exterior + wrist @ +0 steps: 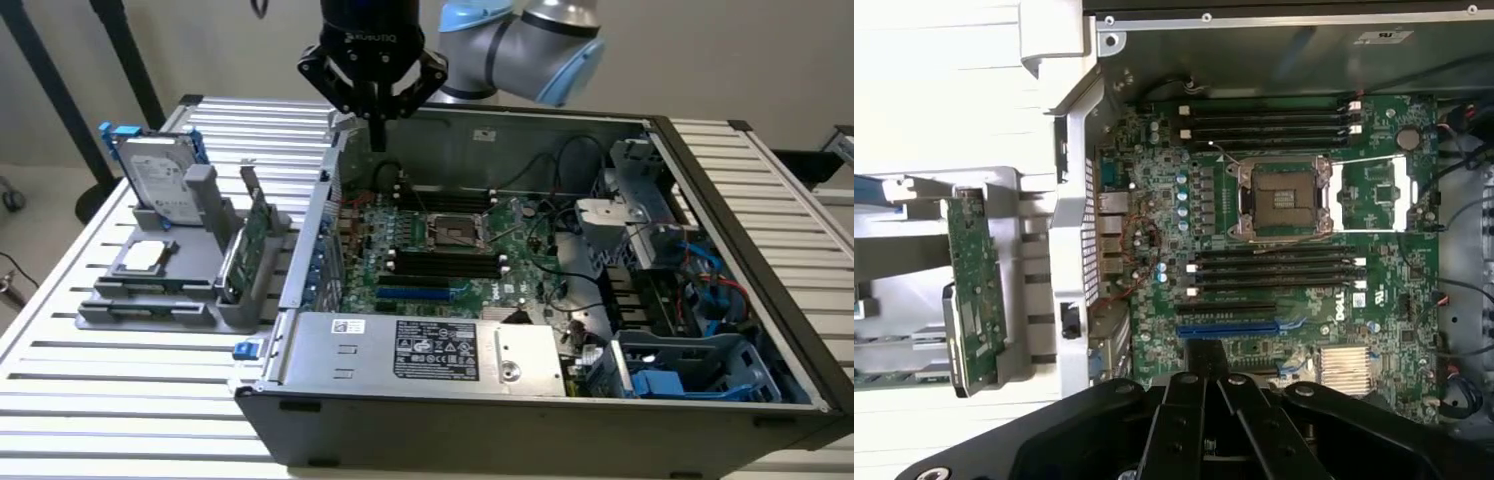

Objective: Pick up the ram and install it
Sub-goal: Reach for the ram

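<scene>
1. Black gripper [378,138] [1204,350]: the fingers are pressed together with nothing between them. It hangs above the far edge of the open computer case [400,425], towards the exterior view's left, and touches no part.
2. Motherboard [400,228] [1399,275]: green and flat on the case floor, facing the wrist camera, with a bare processor socket [458,232] [1284,195] near its middle.
3. Memory slots [447,265] [1274,272]: long and black with white latches, four side by side next to the socket. A second bank of four [1269,125] lies on the socket's other side. All the channels look dark and unfilled.
4. Blue slot [414,293] [1226,326]: just beside the first bank, parallel to it.
5. The ram [238,258] [976,280]: a thin stick standing on its long edge in a low narrow slot at the near side of the grey holder [147,312]. It is outside the case at the exterior view's left, well apart from the gripper. The tilted green board in the holder is an expansion card with a metal bracket.
6. Same holder: a hard drive [158,175] stands upright and a square silver processor chip [144,257] lies flat.
7. Silver labelled box [427,350]: at the case's near side.
8. Slatted metal table [120,410]: it carries the case and the holder.
</scene>
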You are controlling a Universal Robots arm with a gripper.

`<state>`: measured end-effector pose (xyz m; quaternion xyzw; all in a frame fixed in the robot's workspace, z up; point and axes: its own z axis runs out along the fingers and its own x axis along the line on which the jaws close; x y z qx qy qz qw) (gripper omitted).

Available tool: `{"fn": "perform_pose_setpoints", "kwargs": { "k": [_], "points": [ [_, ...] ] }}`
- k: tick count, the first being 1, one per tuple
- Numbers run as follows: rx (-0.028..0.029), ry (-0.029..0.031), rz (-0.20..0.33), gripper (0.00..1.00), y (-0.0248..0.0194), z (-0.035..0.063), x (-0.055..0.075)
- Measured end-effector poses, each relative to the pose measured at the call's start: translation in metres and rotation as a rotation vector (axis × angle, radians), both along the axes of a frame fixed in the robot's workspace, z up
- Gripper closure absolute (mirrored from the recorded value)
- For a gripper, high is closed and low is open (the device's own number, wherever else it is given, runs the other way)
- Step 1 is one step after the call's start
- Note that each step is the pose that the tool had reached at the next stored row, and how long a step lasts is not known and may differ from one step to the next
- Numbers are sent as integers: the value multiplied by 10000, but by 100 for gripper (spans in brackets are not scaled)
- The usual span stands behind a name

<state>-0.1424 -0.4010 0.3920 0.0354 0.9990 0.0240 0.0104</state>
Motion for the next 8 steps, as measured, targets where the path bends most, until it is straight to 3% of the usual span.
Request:
{"fn": "perform_pose_setpoints", "kwargs": {
  "k": [8],
  "points": [
    [0, 0, 0, 89, -17, -32, -364]
  ]
}}
